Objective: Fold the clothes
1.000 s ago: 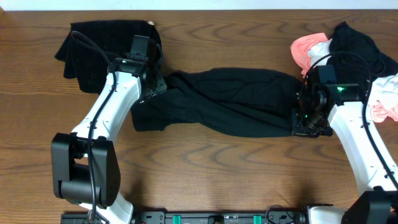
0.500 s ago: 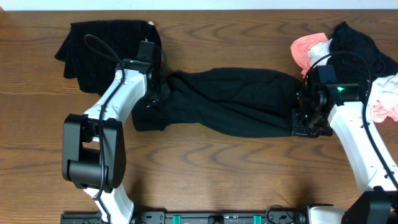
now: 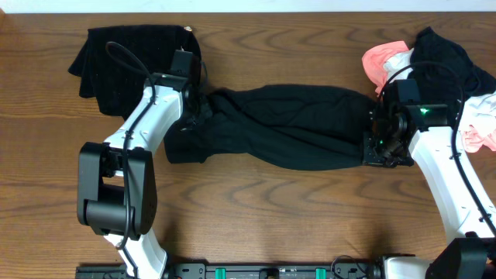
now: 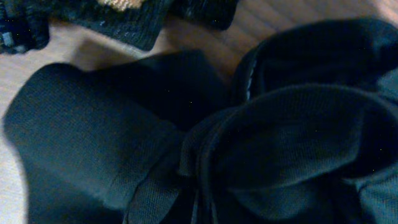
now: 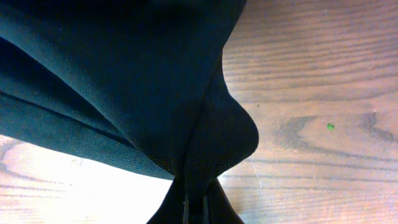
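Overhead, your black shirt [image 3: 287,128] lies stretched across the table [image 3: 256,209]. The left gripper [image 3: 195,110] clamps its left end and the right gripper [image 3: 378,149] its right. Left wrist: bunched shirt fills the view. Right wrist: shirt pinched tight.

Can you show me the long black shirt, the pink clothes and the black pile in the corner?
black shirt [image 3: 294,124]: overhead view, middle of its bunched body.
pink clothes [image 3: 377,60]: overhead view, the bare pink fold.
black pile [image 3: 94,76]: overhead view, its left part.
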Robot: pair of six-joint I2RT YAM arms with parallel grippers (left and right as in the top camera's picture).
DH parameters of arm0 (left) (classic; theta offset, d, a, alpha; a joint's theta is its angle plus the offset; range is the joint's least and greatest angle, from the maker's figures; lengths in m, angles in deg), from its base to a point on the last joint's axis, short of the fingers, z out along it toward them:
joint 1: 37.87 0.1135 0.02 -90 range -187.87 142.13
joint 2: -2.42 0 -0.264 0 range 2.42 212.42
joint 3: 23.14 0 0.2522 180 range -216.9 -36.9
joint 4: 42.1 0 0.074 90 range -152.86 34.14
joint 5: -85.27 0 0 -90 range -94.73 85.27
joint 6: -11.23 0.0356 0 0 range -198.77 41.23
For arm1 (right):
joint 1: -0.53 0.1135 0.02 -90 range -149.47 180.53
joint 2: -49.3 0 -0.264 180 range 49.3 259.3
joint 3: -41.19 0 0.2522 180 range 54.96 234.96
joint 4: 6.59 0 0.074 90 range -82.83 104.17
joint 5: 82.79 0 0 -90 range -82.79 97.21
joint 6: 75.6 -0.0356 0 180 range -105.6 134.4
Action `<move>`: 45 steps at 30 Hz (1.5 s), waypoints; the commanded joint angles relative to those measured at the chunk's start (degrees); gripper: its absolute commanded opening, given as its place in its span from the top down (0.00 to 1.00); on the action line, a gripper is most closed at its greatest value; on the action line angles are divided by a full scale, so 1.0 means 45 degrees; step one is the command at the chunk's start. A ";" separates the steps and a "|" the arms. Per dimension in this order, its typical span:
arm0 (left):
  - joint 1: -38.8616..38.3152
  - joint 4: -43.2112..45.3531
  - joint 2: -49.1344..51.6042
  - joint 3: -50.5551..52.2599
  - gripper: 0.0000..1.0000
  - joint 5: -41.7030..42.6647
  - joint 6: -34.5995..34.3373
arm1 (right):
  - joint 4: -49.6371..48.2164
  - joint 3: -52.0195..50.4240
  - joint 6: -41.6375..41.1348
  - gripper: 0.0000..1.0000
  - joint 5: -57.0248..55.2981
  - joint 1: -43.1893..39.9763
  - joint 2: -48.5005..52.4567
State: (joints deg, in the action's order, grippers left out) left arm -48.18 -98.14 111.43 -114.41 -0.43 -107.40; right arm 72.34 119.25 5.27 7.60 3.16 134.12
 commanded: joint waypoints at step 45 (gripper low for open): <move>0.0253 0.6742 -0.7189 -0.2759 0.94 -0.4459 0.3181 | -0.5605 0.9544 0.4575 0.99 0.0262 -0.1656 0.1433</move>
State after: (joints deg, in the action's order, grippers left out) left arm -47.45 -71.35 76.66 -125.91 -18.46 -96.77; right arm 48.75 161.17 24.64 10.52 -3.11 137.42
